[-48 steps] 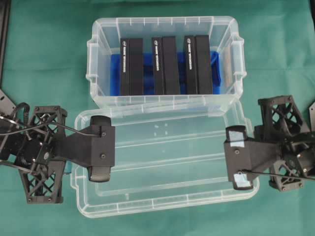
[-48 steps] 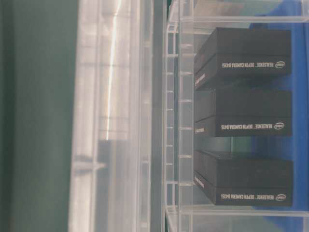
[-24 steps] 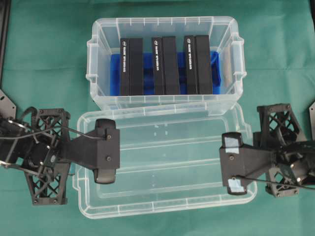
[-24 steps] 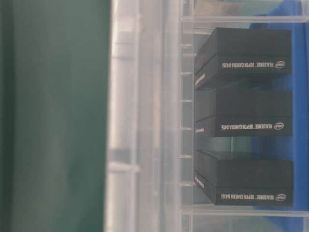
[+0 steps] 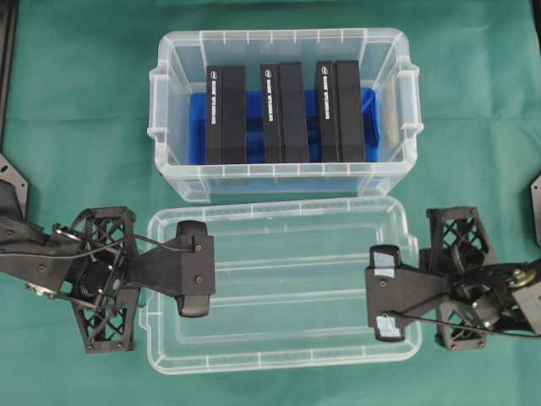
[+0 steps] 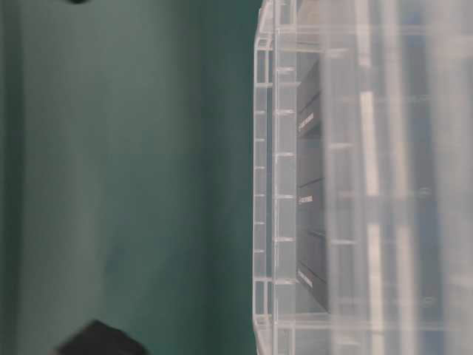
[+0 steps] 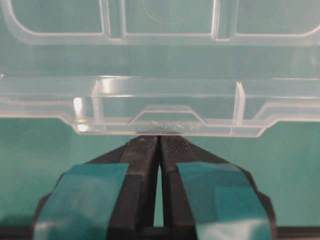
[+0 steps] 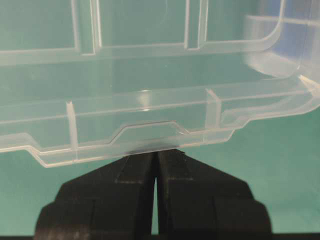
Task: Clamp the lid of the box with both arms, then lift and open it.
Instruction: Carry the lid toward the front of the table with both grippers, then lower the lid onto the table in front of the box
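Clear plastic lid (image 5: 287, 288) is pinched at both ends (jaws nearly closed) by left gripper (image 7: 159, 140) and right gripper (image 8: 155, 152).

A green cloth-covered table (image 5: 76, 93) carries the clear box (image 5: 169, 161) holding three black slabs.

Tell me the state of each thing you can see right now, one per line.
lid: off the box, flat, gripped at both short ends.
box: open, upright.
three black slabs: standing on edge inside the box.
left gripper: shut on the lid's edge tab.
right gripper: shut on the lid's edge tab.
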Robot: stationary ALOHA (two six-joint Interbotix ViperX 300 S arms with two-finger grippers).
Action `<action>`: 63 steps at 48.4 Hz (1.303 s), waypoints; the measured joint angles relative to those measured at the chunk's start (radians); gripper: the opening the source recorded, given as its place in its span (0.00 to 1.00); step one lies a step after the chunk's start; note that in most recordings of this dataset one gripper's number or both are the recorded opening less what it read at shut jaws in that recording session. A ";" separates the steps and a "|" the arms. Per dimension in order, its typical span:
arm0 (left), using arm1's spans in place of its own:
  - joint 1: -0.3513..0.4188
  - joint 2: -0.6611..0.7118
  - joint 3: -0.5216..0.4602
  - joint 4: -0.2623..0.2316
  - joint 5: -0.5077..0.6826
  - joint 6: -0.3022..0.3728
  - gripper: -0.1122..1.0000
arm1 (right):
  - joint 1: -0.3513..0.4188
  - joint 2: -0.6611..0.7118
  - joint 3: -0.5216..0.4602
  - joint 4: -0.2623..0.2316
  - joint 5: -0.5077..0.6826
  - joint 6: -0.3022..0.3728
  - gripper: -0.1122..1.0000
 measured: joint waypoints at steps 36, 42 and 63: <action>0.000 0.121 0.150 0.000 -0.321 -0.020 0.11 | 0.000 0.098 0.164 -0.018 -0.319 0.095 0.10; 0.000 0.121 0.150 0.000 -0.321 -0.021 0.11 | 0.000 0.098 0.169 -0.018 -0.331 0.097 0.10; 0.002 0.081 0.184 0.000 -0.316 -0.026 0.11 | -0.002 0.064 0.183 -0.021 -0.324 0.103 0.10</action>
